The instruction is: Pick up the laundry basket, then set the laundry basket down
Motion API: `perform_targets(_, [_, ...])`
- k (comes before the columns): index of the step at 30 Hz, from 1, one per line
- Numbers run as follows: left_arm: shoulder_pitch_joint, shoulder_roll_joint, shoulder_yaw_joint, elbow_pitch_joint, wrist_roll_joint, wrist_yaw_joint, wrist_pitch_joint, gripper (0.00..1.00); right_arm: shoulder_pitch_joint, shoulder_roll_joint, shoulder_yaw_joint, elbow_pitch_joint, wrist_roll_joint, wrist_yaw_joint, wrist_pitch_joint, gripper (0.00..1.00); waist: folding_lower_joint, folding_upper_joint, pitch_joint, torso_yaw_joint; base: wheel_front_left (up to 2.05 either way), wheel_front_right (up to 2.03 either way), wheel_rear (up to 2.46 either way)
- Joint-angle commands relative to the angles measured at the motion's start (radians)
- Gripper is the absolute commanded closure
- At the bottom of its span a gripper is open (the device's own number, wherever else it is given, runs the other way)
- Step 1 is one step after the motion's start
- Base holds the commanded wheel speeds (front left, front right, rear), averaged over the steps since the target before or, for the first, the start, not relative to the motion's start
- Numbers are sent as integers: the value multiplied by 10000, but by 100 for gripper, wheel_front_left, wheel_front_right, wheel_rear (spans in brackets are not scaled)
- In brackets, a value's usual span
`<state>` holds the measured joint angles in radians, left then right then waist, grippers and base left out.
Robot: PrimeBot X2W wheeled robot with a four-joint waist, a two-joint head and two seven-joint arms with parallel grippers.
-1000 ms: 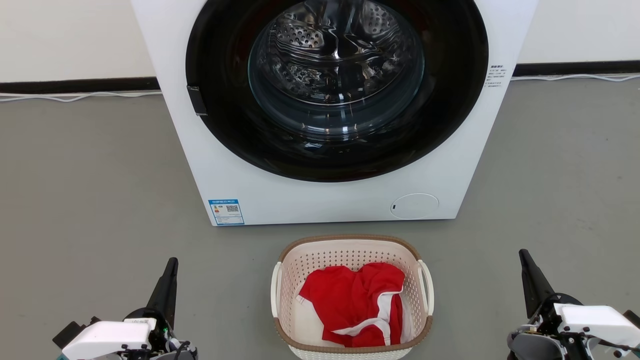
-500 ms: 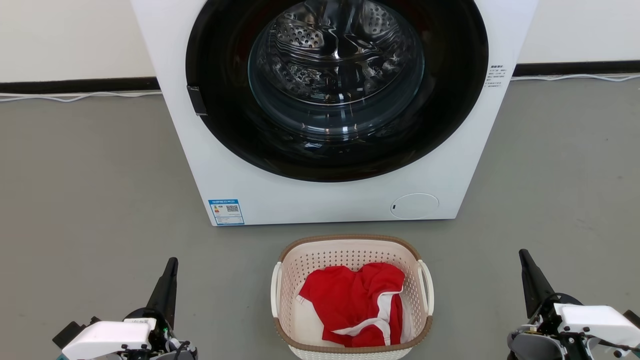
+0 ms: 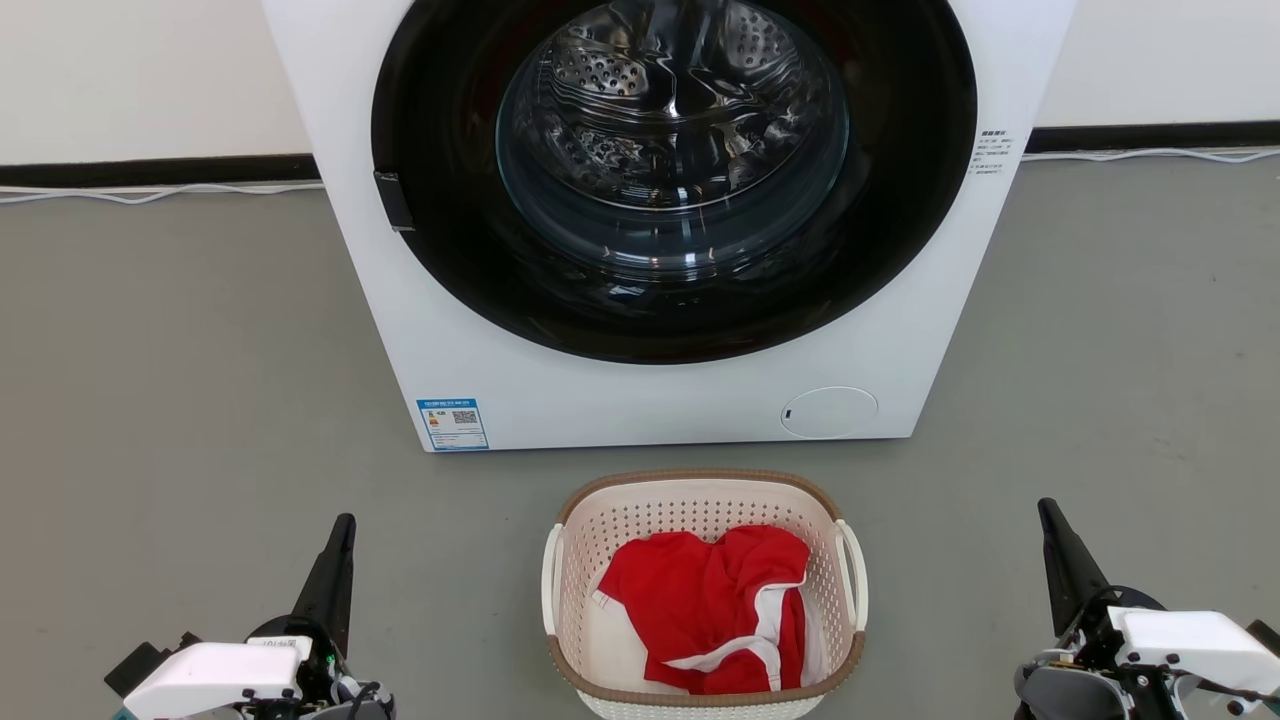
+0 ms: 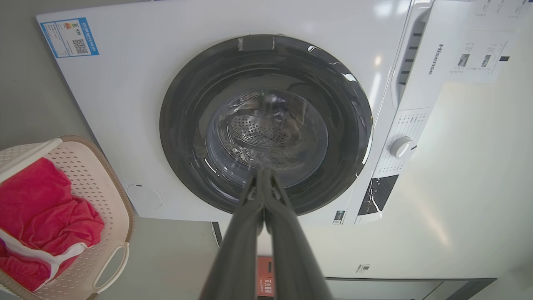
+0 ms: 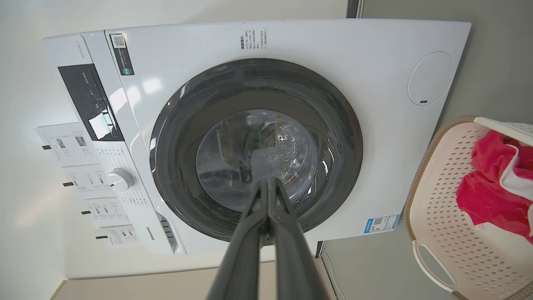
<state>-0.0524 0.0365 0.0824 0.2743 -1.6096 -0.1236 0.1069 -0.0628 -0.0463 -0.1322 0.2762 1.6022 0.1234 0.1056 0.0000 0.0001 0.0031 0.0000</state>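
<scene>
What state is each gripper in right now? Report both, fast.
Left gripper: closed, holding nothing, apart from the laundry basket.
Right gripper: closed, holding nothing, also apart from the laundry basket.

The washer [image 3: 640, 400] is cut off at the top in the head view; the basket [image 3: 690, 518] floor is partly hidden by red cloth [image 3: 700, 600].
</scene>
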Motion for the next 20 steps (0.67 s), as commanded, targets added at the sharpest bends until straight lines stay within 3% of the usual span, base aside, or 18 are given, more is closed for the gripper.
perform_targets(1, [-557, 137, 312, -290, 8, -71, 62, 100, -451, -39, 183, -315, 64, 73, 77, 100, 0, -1, 0, 0, 0, 0, 0])
perform_targets(20, [-557, 137, 312, -290, 8, -71, 61, 100, -451, -39, 184, -315, 64, 73, 77, 100, 0, -1, 0, 0, 0, 0, 0])
